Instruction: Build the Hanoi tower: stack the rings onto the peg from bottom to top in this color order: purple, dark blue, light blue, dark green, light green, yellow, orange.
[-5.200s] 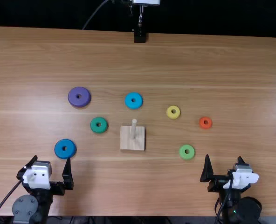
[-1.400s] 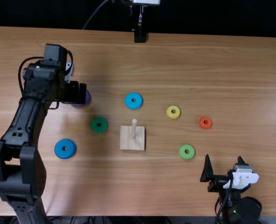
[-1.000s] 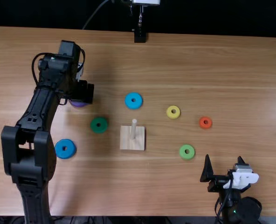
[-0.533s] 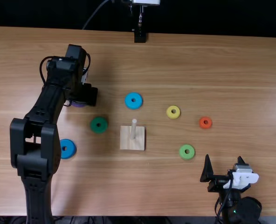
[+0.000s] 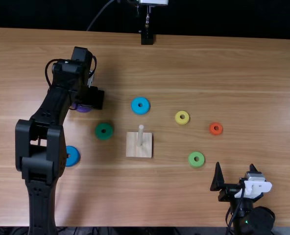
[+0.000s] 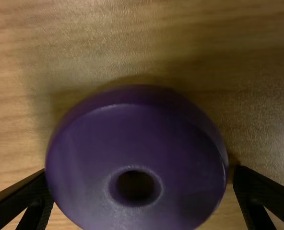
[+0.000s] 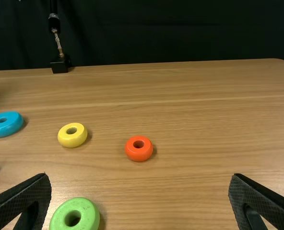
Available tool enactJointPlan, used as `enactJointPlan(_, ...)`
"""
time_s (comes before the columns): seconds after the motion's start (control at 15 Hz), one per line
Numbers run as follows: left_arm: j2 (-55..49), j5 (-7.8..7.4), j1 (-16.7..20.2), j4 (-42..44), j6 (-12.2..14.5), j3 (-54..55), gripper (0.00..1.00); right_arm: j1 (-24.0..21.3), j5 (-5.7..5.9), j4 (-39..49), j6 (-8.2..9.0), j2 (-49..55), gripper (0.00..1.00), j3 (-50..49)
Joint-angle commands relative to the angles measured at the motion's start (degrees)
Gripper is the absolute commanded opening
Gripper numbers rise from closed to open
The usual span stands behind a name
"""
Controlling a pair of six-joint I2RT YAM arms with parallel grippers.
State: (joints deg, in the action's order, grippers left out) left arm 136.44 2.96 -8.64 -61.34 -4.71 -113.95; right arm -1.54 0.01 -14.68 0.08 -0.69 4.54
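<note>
One black arm, the left (image 5: 36, 166), now reaches over the far left of the light brown table (image 5: 233, 73), having left its resting place at the near edge within the past few seconds; over the last half second it has shifted only slightly. The approach appears to be over, leaving the grasp of the tower's bottom piece as the step in hand. The left gripper (image 6: 141, 175) straddles the purple ring (image 6: 94, 139), its fingers spread to either side: one tip seems to meet the rim, the other sits just beside it, and no firm clamp shows. The wooden base (image 5: 132, 152) stands near mid-table, its peg (image 5: 140, 135) bare (stacking has still to begin). Dark blue (image 5: 74, 157), light blue (image 5: 140, 111), dark green (image 5: 100, 134), light green (image 5: 192, 162), yellow (image 5: 178, 118) and orange (image 5: 212, 130) rings lie flat, scattered around it. The right gripper (image 7: 139, 178) waits near the table's near edge, fingers apart and holding nothing. Closing off-center could nudge the purple ring aside.
</note>
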Motion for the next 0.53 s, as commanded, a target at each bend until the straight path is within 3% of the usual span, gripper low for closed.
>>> enactJointPlan(0.0, 1.9, -0.01, -0.14, -0.04, 0.49, -1.71, 1.0, -0.57, 0.52, -3.95, 0.13, 0.69, 1.0, -3.66)
enactJointPlan(0.2, 2.25, -0.11, -0.14, -0.04, 0.49, -1.89, 1.0, -0.57, 0.52, -3.95, 0.13, 0.69, 1.0, -3.66)
enactJointPlan(0.27, 2.25, -0.11, -0.06, -0.15, 0.49, -1.89, 0.96, -0.57, 0.52, -3.95, 0.13, 0.69, 1.0, -3.66)
enactJointPlan(0.4, 2.16, -0.64, 0.12, 0.49, 0.6, -1.8, 0.0, -0.57, 0.52, -3.95, 0.13, 0.69, 1.0, -3.66)
enactJointPlan(0.47, 2.07, -1.06, 0.38, 2.81, 0.49, -1.45, 0.0, -0.57, 0.52, -3.95, 0.13, 0.69, 1.0, -3.66)
